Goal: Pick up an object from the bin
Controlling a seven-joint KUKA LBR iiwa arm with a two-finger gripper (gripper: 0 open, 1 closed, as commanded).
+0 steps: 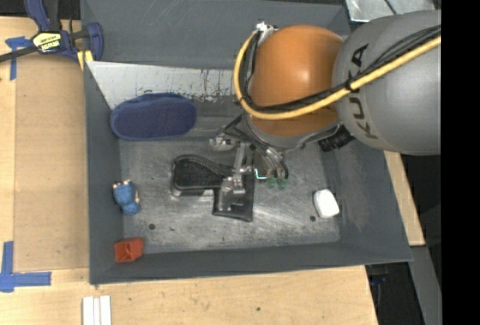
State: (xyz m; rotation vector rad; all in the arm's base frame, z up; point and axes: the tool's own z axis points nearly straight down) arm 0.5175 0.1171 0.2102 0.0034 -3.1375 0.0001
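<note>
The black rounded thing (pixel 191 173) lies near the middle of the bin (pixel 101 166). Its long side runs left to right. The fingers (pixel 235 200) are down at the right end of the black thing, just beside it or touching it. I cannot tell if they are open or shut, or if they hold anything. I think the black thing is the one to pick, because it is the nearest. To get it, the fingers would need to go a little to the left, over its middle, and close across its short side.

Above and left of the black thing lies a blue soft pouch (pixel 154 117). Left of it is a small blue toy (pixel 126 197). Below and left, well apart, is a red block (pixel 129 250). Right of it, past the fingers, is a small white thing (pixel 326 203).
</note>
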